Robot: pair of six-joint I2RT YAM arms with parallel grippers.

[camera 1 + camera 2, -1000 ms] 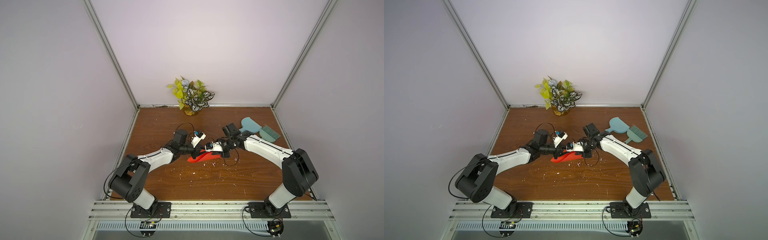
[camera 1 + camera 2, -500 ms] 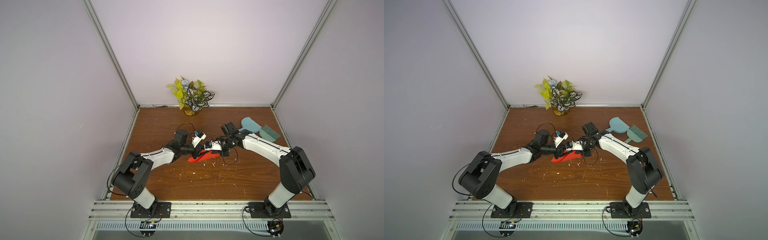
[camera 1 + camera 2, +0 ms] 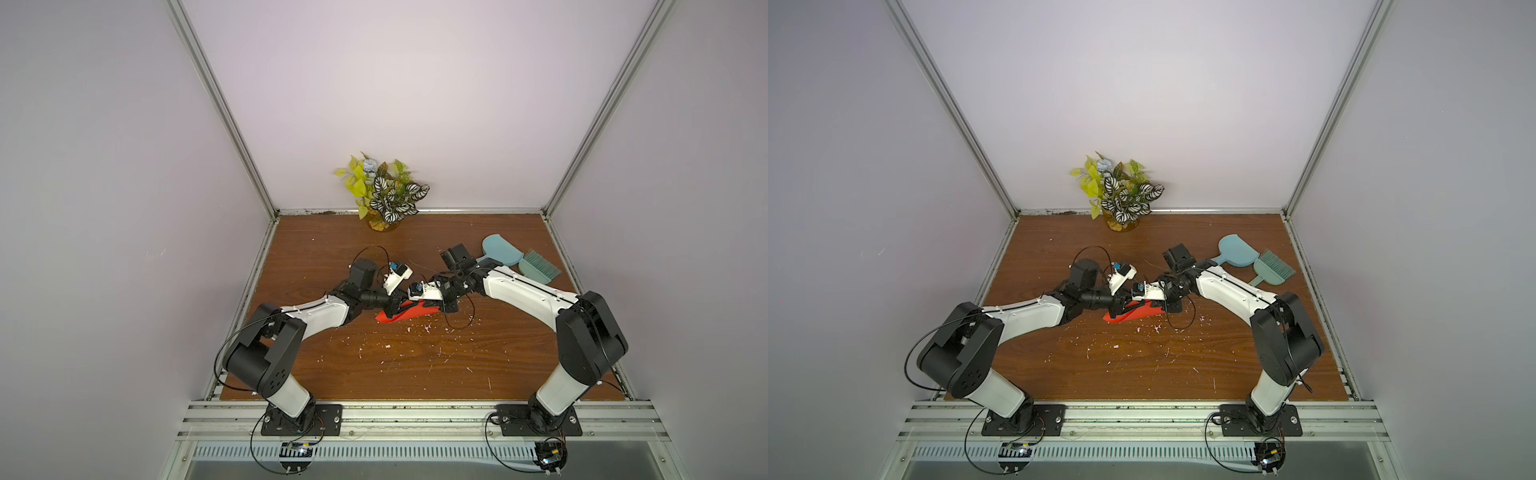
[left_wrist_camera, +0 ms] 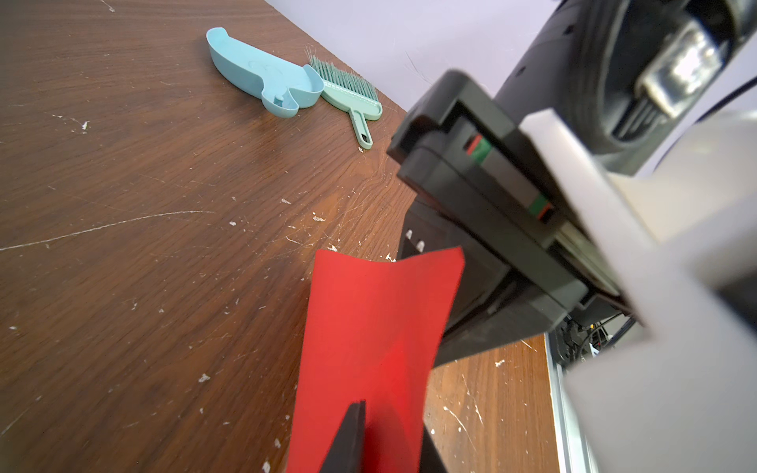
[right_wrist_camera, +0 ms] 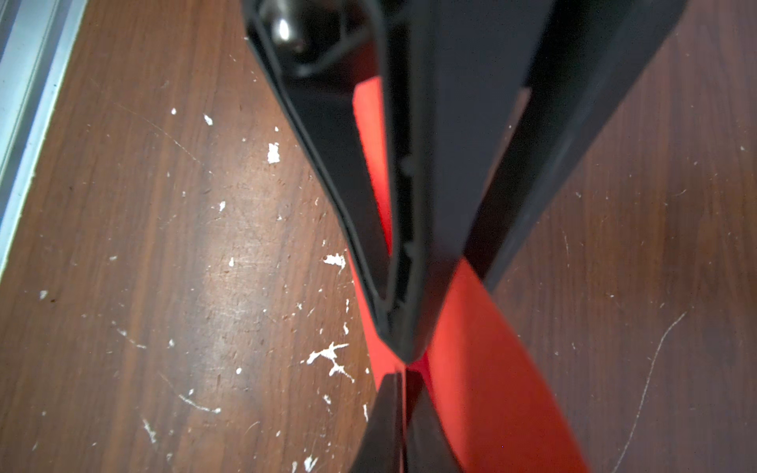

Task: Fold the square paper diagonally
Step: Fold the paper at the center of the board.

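— Little shifted this past second?
— Yes: the square paper (image 3: 405, 316), left of the dustpan (image 3: 500, 251), stays lifted; right gripper (image 5: 405, 376) pinches it, left gripper (image 3: 394, 308) has jaws slightly parted around it.

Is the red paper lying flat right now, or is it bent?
Bent: the square paper arches up off the table in a curve.

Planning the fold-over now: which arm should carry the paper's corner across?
Probably right: the right claw is pinched shut on the square paper, while the left claw stands slightly open around it.
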